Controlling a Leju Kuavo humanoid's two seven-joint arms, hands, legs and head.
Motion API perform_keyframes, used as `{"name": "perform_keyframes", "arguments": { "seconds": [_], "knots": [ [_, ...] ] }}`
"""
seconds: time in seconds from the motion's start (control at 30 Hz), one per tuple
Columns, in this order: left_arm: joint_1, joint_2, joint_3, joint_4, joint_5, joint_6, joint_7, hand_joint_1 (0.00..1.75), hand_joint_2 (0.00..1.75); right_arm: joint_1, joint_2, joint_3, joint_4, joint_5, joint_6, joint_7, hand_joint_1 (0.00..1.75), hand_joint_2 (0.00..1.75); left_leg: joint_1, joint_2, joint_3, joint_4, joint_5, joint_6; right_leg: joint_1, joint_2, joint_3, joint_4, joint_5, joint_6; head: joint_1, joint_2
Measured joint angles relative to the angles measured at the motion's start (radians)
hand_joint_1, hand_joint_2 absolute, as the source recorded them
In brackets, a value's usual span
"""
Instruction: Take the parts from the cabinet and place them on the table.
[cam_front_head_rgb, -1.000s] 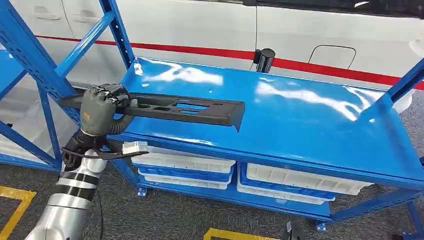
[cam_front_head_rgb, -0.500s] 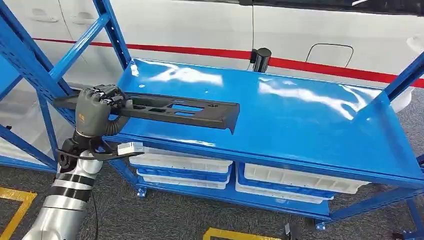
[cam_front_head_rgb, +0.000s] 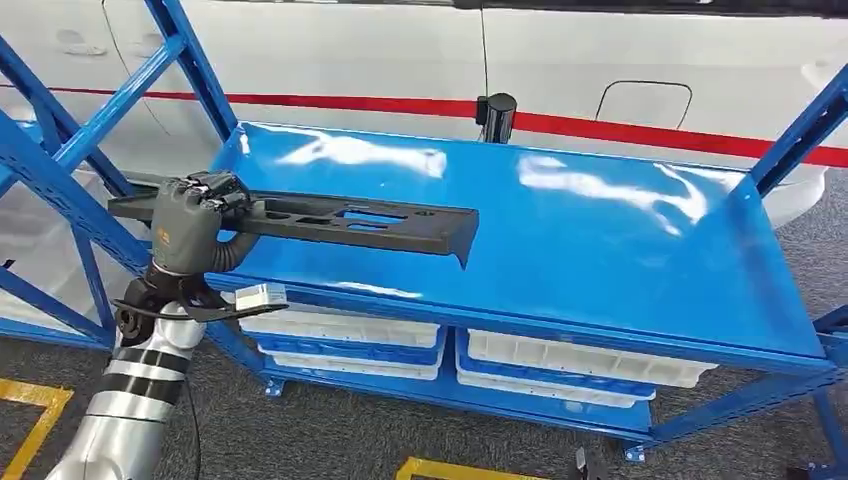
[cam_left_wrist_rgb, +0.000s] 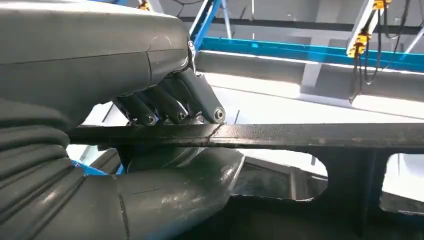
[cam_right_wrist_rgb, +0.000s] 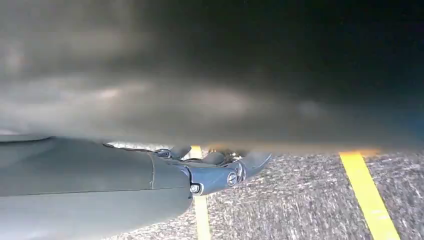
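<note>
- Since a second ago the head camera has swung slightly rightward and the blue desk sits differently in frame; the long black plastic part has kept its place in the left hand.
- The part hangs level above the desk's near-left corner, gripped at one end so that its slotted length reaches out over the blue top, seemingly ready to be lowered flat.
- In the left wrist view the fingers clamp the part's edge from above, thumb beneath.
- The right hand hangs over grey floor with yellow lines; whether its fingers are curled or apart cannot be told.
- White trays fill the shelf below.
</note>
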Motion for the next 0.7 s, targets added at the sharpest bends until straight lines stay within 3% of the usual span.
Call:
{"name": "perform_keyframes", "arguments": {
  "seconds": [0.07,0.1,0.13,0.2,0.27,0.33,0.4,0.43,0.47,0.5,0.57,0.6,0.63,0.7],
  "knots": [
    [-0.006,0.0,0.0,0.002,-0.002,0.0,0.0,1.75,1.75,-0.001,0.001,0.0,0.0,0.0,0.001,0.0,0.0,0.0,-0.001,0.0,0.091,-0.183,0.093,0.012,0.001,0.002,0.008,0.0,-0.005,0.001,0.0,0.0],
    [-0.014,0.0,-0.001,0.007,-0.004,0.0,0.0,1.75,1.75,-0.001,0.001,0.0,0.0,0.0,0.002,0.0,0.0,0.0,-0.005,-0.001,0.111,-0.217,0.085,0.012,0.006,0.003,0.006,0.001,-0.006,0.003,0.002,0.0],
    [-0.022,-0.001,-0.002,0.014,-0.007,0.0,0.0,1.75,1.75,-0.004,0.002,0.0,0.0,0.0,0.003,0.0,0.0,0.0,-0.009,-0.001,0.11,-0.233,0.084,0.01,0.012,0.002,-0.001,0.004,-0.006,0.007,0.001,0.0],
    [-0.035,-0.004,-0.003,0.032,-0.018,0.0,0.0,1.75,1.75,-0.004,0.002,0.0,0.0,0.0,0.003,0.001,0.0,0.0,-0.019,-0.002,0.103,-0.229,0.084,0.014,0.004,0.002,-0.004,-0.004,-0.001,0.02,0.001,0.0],
    [-0.051,-0.01,-0.005,0.053,-0.031,0.0,0.0,1.75,1.75,-0.005,0.002,0.0,0.0,0.0,0.003,0.001,0.0,0.0,-0.009,-0.001,0.108,-0.243,0.095,0.03,0.005,-0.002,-0.018,0.012,-0.009,0.03,0.001,0.0],
    [-0.072,-0.02,-0.01,0.072,-0.036,0.0,-0.001,1.75,1.75,-0.006,0.005,0.0,0.0,0.0,0.003,0.001,0.0,0.0,-0.013,-0.003,0.106,-0.243,0.097,0.038,0.005,-0.004,-0.059,0.103,-0.056,0.024,0.005,0.0],
    [-0.084,-0.031,-0.017,0.097,-0.044,0.0,-0.002,1.75,1.75,-0.007,0.005,-0.001,0.0,0.0,0.003,0.001,0.0,0.0,-0.016,-0.003,0.104,-0.243,0.098,0.041,0.006,-0.004,-0.141,0.271,-0.118,0.018,0.006,0.0],
    [-0.085,-0.036,-0.018,0.106,-0.047,0.0,-0.002,1.75,1.75,-0.006,0.005,-0.001,0.0,0.0,0.003,0.001,0.0,0.0,-0.018,-0.002,0.104,-0.243,0.098,0.041,0.006,-0.004,-0.164,0.313,-0.126,0.021,0.005,0.0],
    [-0.085,-0.04,-0.019,0.114,-0.048,0.0,-0.002,1.75,1.75,-0.006,0.005,-0.001,0.0,0.0,0.003,0.001,0.0,0.0,-0.019,-0.002,0.104,-0.243,0.098,0.041,0.006,-0.004,-0.163,0.304,-0.114,0.027,0.005,0.0],
    [-0.087,-0.044,-0.02,0.118,-0.049,0.0,-0.002,1.75,1.75,-0.006,0.005,-0.001,0.0,0.0,0.003,0.001,0.0,0.0,-0.02,-0.002,0.104,-0.243,0.098,0.041,0.006,-0.004,-0.139,0.251,-0.09,0.035,0.006,0.0],
    [-0.093,-0.05,-0.023,0.126,-0.048,0.0,-0.002,1.75,1.75,-0.008,0.003,-0.002,0.0,0.0,0.003,0.001,0.0,0.0,-0.02,-0.003,0.104,-0.242,0.099,0.041,0.009,-0.004,-0.042,0.06,-0.02,0.045,0.006,0.0],
    [-0.096,-0.052,-0.026,0.128,-0.047,0.0,-0.002,1.75,1.75,-0.01,0.002,-0.002,-0.001,0.0,0.003,0.001,0.0,0.0,-0.021,-0.002,0.104,-0.242,0.1,0.039,0.011,-0.004,-0.011,-0.008,-0.008,0.037,0.006,0.0],
    [-0.098,-0.053,-0.026,0.131,-0.046,0.0,-0.002,1.75,1.75,-0.01,0.002,-0.002,-0.001,0.0,0.003,0.001,0.0,0.0,-0.029,-0.003,0.102,-0.24,0.1,0.035,0.018,-0.004,-0.002,-0.011,0.002,0.029,0.004,0.0],
    [-0.098,-0.056,-0.029,0.138,-0.044,0.0,-0.002,1.75,1.75,-0.01,0.002,-0.002,0.0,0.0,0.003,0.001,0.0,0.0,-0.027,-0.002,0.101,-0.242,0.104,0.028,0.02,-0.003,-0.006,-0.007,0.006,0.022,0.004,0.0]
  ]
}}
